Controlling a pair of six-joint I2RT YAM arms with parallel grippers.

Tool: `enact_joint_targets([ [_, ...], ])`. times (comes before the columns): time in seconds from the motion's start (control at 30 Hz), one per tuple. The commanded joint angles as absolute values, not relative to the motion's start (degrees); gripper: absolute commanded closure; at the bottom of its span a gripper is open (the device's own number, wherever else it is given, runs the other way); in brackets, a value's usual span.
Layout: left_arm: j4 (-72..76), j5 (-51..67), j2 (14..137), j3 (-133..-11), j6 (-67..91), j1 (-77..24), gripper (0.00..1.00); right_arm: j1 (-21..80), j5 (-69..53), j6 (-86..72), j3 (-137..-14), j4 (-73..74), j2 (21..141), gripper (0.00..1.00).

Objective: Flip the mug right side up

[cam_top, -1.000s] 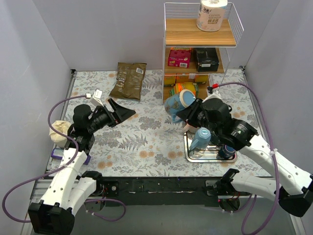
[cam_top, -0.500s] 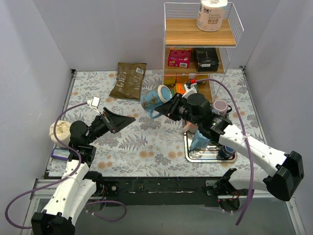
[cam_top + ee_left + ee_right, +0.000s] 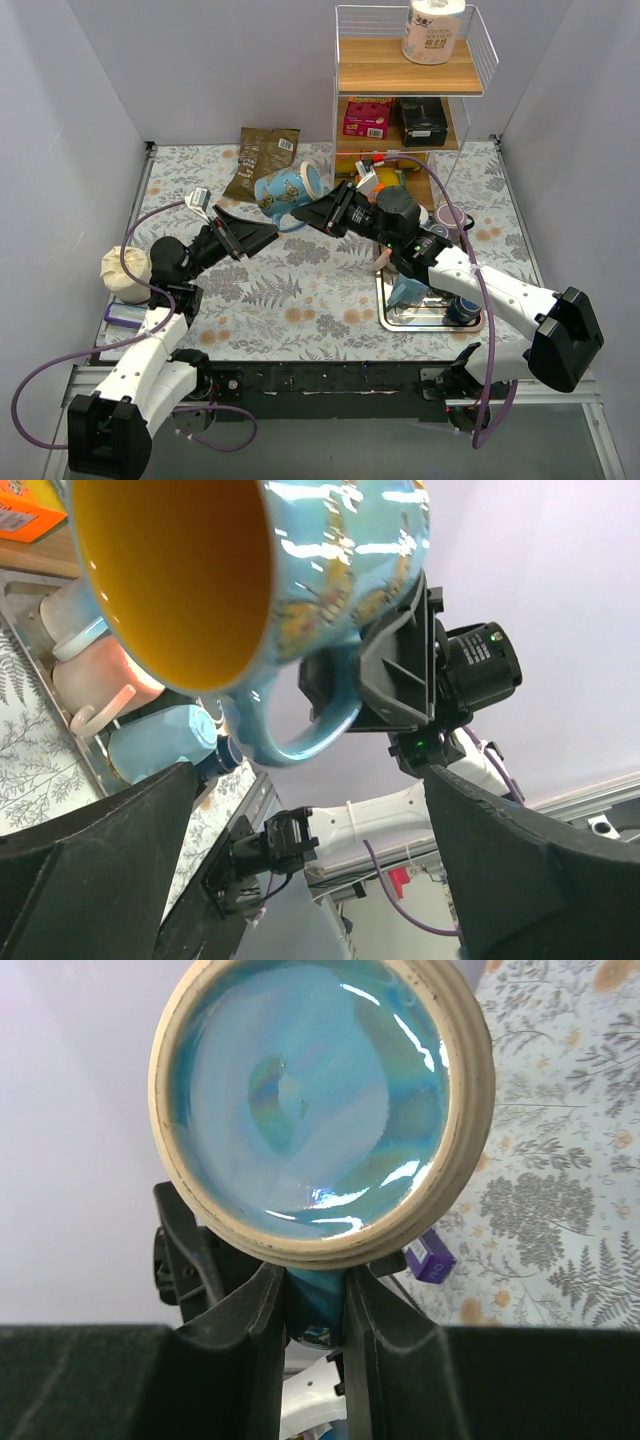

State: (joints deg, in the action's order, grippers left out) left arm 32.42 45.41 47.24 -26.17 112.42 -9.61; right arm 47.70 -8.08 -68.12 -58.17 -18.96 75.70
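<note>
Mug point(image 3: 288, 188) up in the air here, well clear of the flowered worktop point(image 3: 300, 290), hanging over its rear middle between the brown snack bag point(image 3: 262, 163) and the wire shelf rack point(image 3: 345, 120). It lies on its side: the pale-ringed blue base faces back along the right arm, and the mouth points out to the left arm. The left wrist view looks straight into that mouth, with a deep orange-yellow inside, a glossy blue patterned outside, and the handle curling underneath.

The right gripper point(image 3: 310, 208) has it. Its jaws are pinched tight on the handle, and the right wrist view shows the two black fingers point(image 3: 255, 1330) closed on a strip of blue just under the round base. Nothing else touches the mug.

The left gripper point(image 3: 258, 232) sits just beside and below it, aimed at the open mouth. Its jaws are spread wide with nothing between them; the left wrist view has one finger at each bottom corner and the mug hanging above the gap, apart from both.

At the right, near the right arm, a metal tray point(image 3: 400, 325) holds several other cups.
</note>
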Motion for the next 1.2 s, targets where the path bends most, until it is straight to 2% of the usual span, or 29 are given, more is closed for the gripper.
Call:
enact_joint_targets([
  [0.0,40.3,44.3,49.3,-29.0,115.5,-10.1,0.02,47.8,-12.7,-70.7,-59.9,-38.5,73.3,0.99],
  [0.3,52.9,45.4,55.8,-29.9,123.5,-11.9,0.16,47.8,-16.3,-73.5,-58.1,-45.5,74.9,0.99],
  [0.6,65.3,44.3,59.7,-28.0,132.6,-13.2,0.37,50.0,-13.0,-73.1,-52.5,-55.7,76.9,0.99],
  [0.77,65.0,44.1,60.2,-28.0,132.7,-13.9,0.47,50.3,-13.1,-73.0,-51.8,-59.2,78.0,0.99],
  [0.87,64.4,43.4,59.9,-28.0,132.6,-13.9,0.56,50.4,-14.0,-72.1,-51.6,-59.7,78.6,0.99],
  [0.97,64.2,42.5,59.9,-27.9,132.7,-13.9,0.73,50.6,-14.8,-69.6,-50.5,-59.5,78.3,0.99],
  [1.0,64.2,42.0,59.7,-27.6,132.8,-13.9,0.94,50.6,-14.9,-68.7,-49.8,-59.6,77.8,0.99],
  [1.03,63.8,40.4,59.2,-27.2,132.8,-13.9,1.00,50.7,-15.4,-67.8,-48.7,-59.7,77.5,0.99],
  [1.17,58.5,38.0,56.6,-26.8,129.5,-14.0,1.00,50.9,-15.6,-65.4,-46.8,-58.5,76.2,0.99],
])
